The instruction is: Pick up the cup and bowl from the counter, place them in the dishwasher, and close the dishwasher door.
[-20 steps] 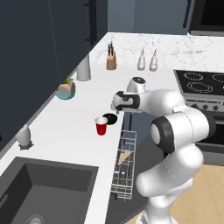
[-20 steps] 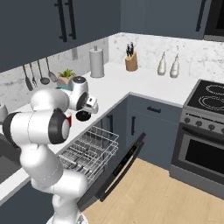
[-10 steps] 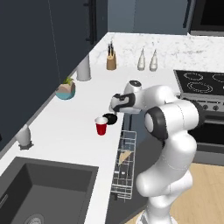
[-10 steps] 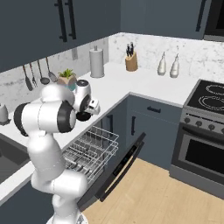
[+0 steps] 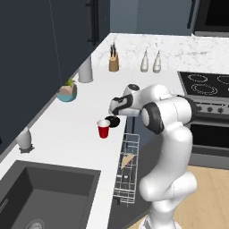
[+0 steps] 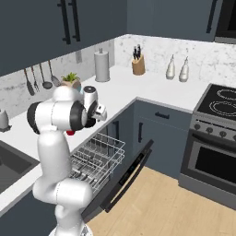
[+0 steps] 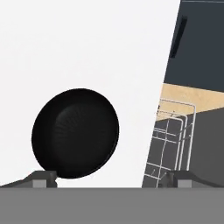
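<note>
Jaws spread wide, released, nothing between them; gripper (image 7: 111, 177) hovered just above the bowl (image 7: 75, 133), one fingertip (image 7: 41, 178) at the bowl's near rim, the other (image 7: 181, 177) out past the counter (image 7: 100, 48) edge over the rack (image 7: 173, 140). Bowl sat upright on the counter near its front edge, touching nothing else as far as could be told. Cup (image 5: 103, 129) stood just beside the bowl (image 5: 113, 121), upright, on the counter. Below, door (image 6: 124, 177) lay dropped open with the rack (image 6: 94, 159) pulled out. Planter (image 5: 66, 91) stood well apart, against the wall.
</note>
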Controlling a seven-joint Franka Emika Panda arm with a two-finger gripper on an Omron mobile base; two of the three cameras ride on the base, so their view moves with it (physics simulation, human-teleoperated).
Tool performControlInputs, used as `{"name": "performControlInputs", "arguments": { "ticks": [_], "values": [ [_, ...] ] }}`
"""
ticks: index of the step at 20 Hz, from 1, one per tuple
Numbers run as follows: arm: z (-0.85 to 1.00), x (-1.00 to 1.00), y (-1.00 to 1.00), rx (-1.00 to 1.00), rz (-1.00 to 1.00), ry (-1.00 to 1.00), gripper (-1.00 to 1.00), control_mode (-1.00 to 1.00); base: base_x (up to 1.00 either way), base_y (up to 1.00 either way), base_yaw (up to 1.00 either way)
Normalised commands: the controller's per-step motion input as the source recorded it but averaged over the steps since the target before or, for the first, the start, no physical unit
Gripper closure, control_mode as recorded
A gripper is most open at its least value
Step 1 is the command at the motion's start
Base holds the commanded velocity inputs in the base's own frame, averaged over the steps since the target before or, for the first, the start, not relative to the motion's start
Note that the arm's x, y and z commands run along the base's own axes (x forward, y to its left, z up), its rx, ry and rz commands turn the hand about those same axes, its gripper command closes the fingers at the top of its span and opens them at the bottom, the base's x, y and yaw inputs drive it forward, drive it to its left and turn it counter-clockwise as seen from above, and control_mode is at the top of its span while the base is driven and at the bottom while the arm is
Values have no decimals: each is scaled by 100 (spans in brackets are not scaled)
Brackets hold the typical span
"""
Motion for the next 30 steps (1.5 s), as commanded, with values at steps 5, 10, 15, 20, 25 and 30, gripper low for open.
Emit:
{"name": "performControlInputs", "arguments": {
  "ticks": [5, 10, 15, 20, 25, 30],
  "values": [
    [-30, 32, 10, 0, 0, 3, -100, -100, 0, 0, 0],
    [-32, 31, 11, 0, 0, 4, -100, -100, 0, 0, 0],
    [-35, 27, 8, 0, 0, 5, -100, -100, 0, 0, 0],
    [-38, 28, 4, 0, 0, 5, -100, -100, 0, 0, 0],
    [-39, 27, 1, 0, 0, 4, 100, -100, 0, 0, 0],
    [-41, 20, 0, 0, 0, 1, 100, -100, 0, 0, 0]
  ]
}}
